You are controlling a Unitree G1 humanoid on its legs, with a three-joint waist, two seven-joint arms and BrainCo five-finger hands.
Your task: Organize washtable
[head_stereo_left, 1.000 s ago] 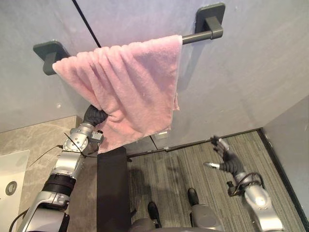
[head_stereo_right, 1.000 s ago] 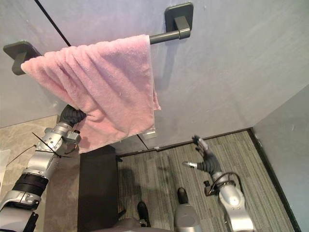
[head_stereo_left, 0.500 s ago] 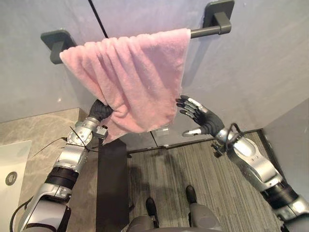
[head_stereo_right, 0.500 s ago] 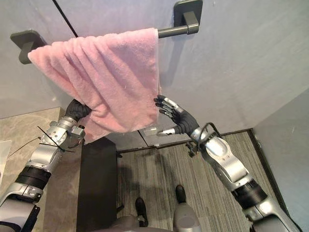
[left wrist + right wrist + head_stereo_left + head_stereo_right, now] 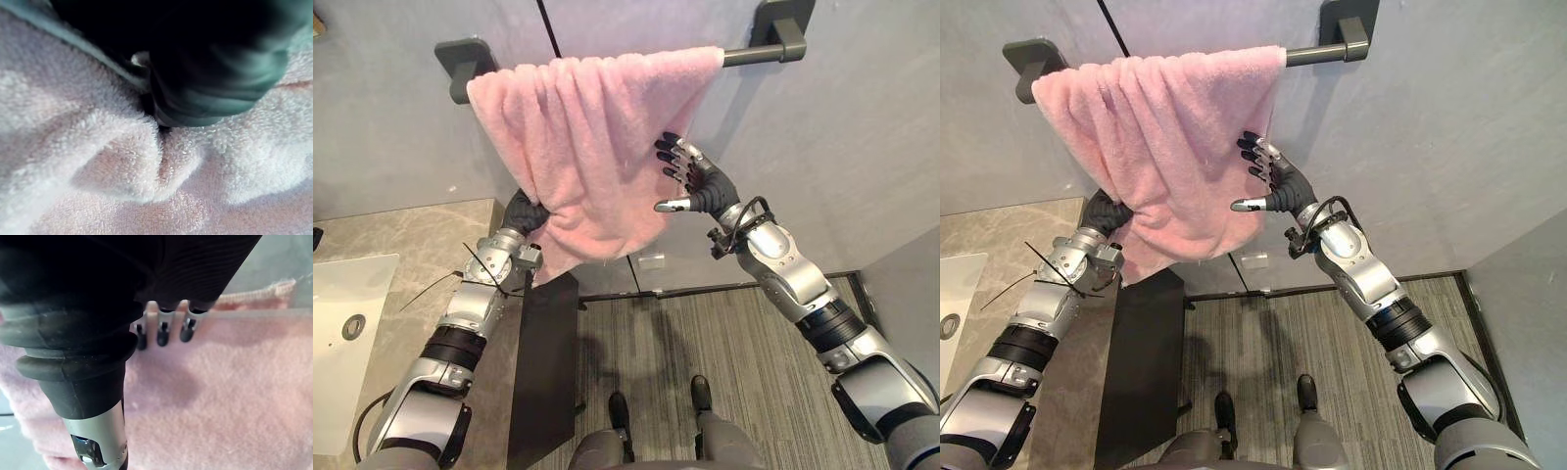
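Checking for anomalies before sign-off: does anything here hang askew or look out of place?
Yes. The pink towel hangs crooked on the wall rail: bunched in folds, its lower part drawn sideways to a point at the left hand, leaving the rail's right end bare. The open right hand is at its right edge.

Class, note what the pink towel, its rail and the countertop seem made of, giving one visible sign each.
The pink towel looks like terry cloth, likely cotton: fuzzy pile, soft folds. The rail seems matt dark metal, perhaps coated: smooth, dull. The countertop looks like beige stone or imitation: veining.
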